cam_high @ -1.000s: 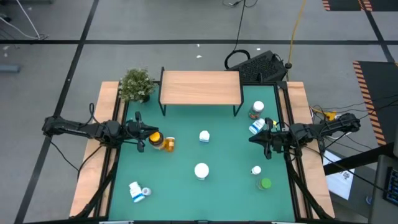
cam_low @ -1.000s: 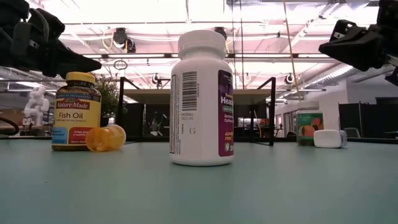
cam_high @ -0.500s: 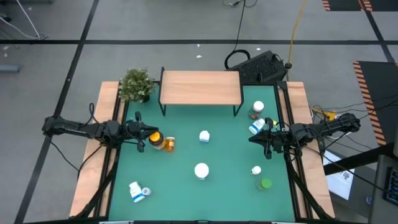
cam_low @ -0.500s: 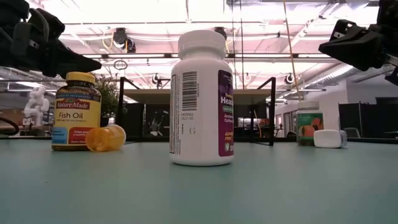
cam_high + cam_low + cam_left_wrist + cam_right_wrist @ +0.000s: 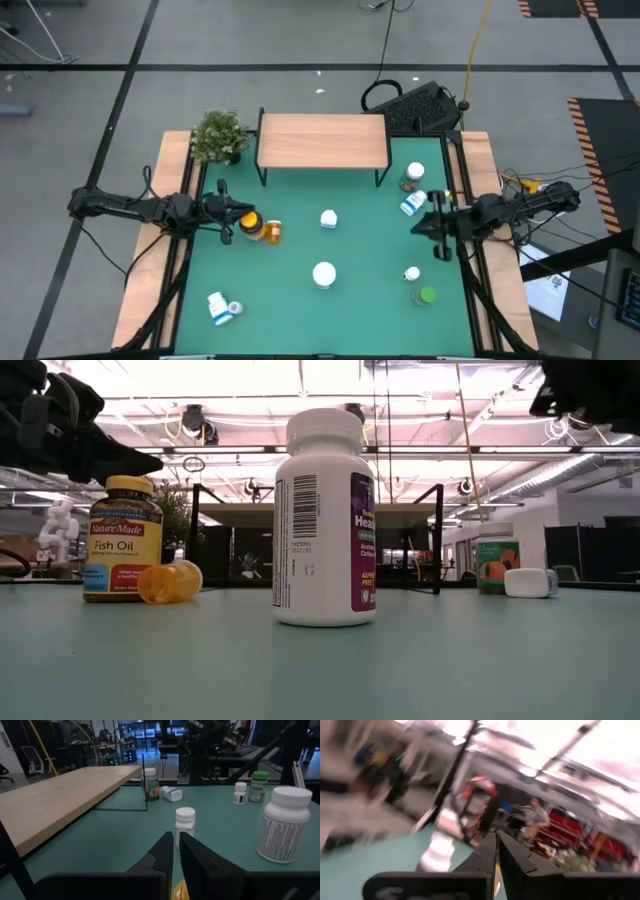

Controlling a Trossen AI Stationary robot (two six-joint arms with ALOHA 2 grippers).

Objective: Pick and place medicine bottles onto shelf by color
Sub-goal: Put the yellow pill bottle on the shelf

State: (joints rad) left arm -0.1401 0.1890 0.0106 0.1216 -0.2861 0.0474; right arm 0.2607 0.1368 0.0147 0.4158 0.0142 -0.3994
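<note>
The shelf [image 5: 322, 140], a light wood top on black legs, stands at the table's far middle. Medicine bottles are scattered on the green table: two amber ones [image 5: 258, 227] at the left, a big white one [image 5: 324, 273] standing in the middle, a small white one [image 5: 328, 219], white and blue ones [image 5: 220, 306] at the near left, a green-capped one [image 5: 427, 295] and others [image 5: 412, 188] at the right. My left gripper [image 5: 230, 213] hovers shut and level just above the amber bottles. My right gripper [image 5: 422, 228] is shut, tipped upward over the right side.
A small green potted plant [image 5: 219, 136] stands at the far left corner beside the shelf. Wooden strips [image 5: 150, 260] run along both sides of the table. A dark keyboard-like object [image 5: 425, 105] lies behind the far right corner.
My right gripper has risen, tipped its fingers upward and rolled about its own line, drawing back a little toward the table's right edge; it stays shut. The bottles have not moved.
</note>
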